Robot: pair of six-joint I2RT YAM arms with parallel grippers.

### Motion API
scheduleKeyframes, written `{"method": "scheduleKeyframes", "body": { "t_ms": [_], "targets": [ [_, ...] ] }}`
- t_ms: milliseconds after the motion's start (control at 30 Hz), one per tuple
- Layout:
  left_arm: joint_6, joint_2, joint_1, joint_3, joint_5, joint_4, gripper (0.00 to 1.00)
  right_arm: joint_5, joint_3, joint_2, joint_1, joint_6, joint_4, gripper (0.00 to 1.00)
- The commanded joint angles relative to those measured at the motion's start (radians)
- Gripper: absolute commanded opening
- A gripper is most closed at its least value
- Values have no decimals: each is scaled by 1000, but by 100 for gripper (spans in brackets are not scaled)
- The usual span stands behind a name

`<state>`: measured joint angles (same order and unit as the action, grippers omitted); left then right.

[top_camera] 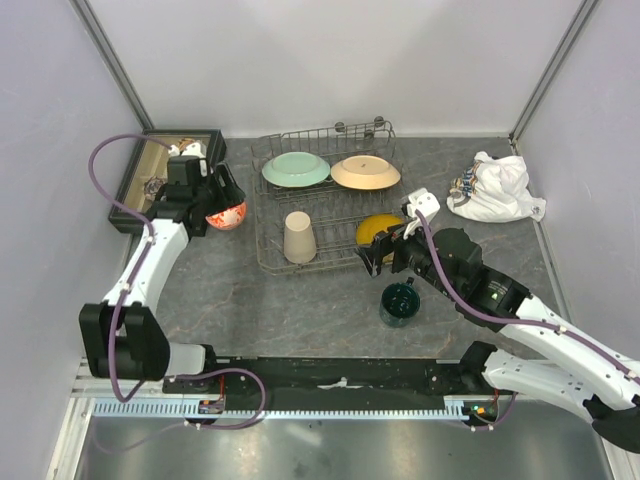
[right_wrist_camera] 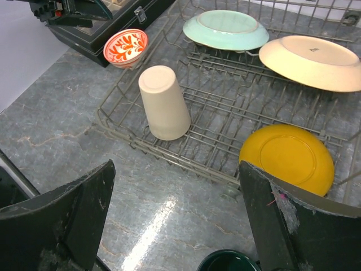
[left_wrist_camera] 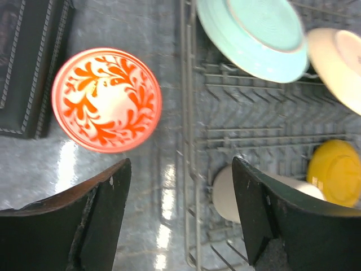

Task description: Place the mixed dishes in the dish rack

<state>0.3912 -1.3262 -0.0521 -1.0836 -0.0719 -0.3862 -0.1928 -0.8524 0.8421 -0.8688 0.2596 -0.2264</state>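
- The left gripper hung with its fingers spread and nothing between them. The side rail of the dish rack ran under the gap.
- The likely trouble here: a straight descent could catch that rail. A closing pinch could also clip only the rim of the small red-orange bowl and skid it across the glossy table toward the dark box.
- The bowl sat upright on the table ahead of the claw's left finger, outside the gap and touching neither finger. The box lay just beyond it.
- The right gripper stood wide apart and empty, high over the rack's near edge.
- The risk on this side was the dark green mug, which stood on the table under the claw on the wrist side. A careless drop or swing could knock it over.
- Ahead of this claw's right finger the yellow plate lay in the rack. Ahead of its left finger stood the upturned beige cup.
- Farthest out, the pale green plate and the tan plate rested on the back prongs.
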Motion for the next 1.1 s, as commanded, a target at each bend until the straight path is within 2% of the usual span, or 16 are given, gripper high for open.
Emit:
{"method": "scheduleKeyframes", "body": {
  "t_ms": [0, 133, 633, 867, 1067],
  "targets": [
    [-114, -103, -5, -71, 69, 7, 77, -40, -20, -8, -6, 15, -25, 98],
    [-112, -197, -17, -114, 132, 7, 72, -45, -25, -6, -4, 13, -27, 98],
    [-84, -519, -40, -321, 216, 17, 71, -96, 12, -44, -4, -3, -60, 98],
    [-55, -597, -43, -369, 227, 21, 68, -109, 21, -51, -4, -14, -60, 98],
    [-55, -633, -54, -397, 242, 18, 61, -120, 32, -55, -4, -17, -67, 98]
  ]
}}
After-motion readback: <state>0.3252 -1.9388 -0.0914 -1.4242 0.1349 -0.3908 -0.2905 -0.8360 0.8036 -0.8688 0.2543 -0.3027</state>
